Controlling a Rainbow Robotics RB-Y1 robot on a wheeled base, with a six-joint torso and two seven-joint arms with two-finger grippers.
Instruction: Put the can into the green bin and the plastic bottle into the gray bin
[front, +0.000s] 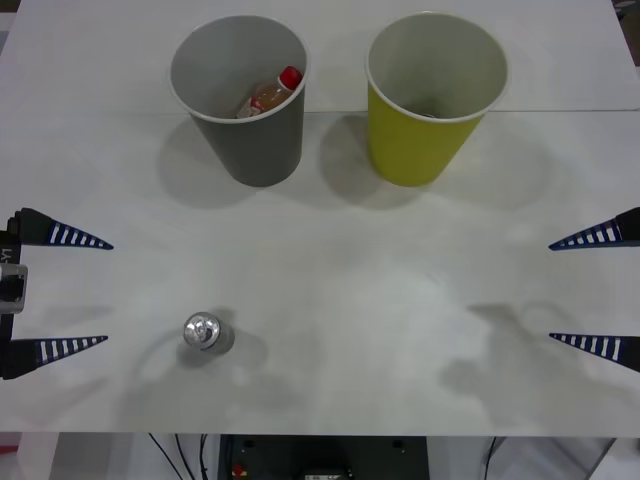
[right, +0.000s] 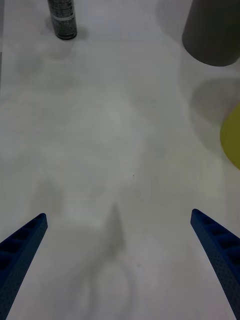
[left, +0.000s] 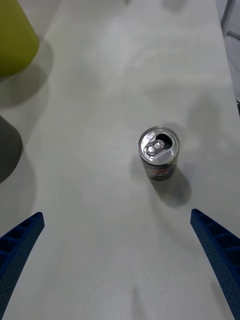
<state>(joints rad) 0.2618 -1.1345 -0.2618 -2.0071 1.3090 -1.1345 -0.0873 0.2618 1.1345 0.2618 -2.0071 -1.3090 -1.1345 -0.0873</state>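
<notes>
White table (front: 330, 300): upright can (front: 206, 333) just inward of wide-open left gripper (front: 55, 295), far from wide-open right gripper (front: 600, 290).

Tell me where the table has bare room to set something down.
The widest bare patch lies between the can and the right gripper, in front of the green bin. Another runs between the can and the gray bin. It is tightest between the two bins and around the can by the left gripper.
</notes>
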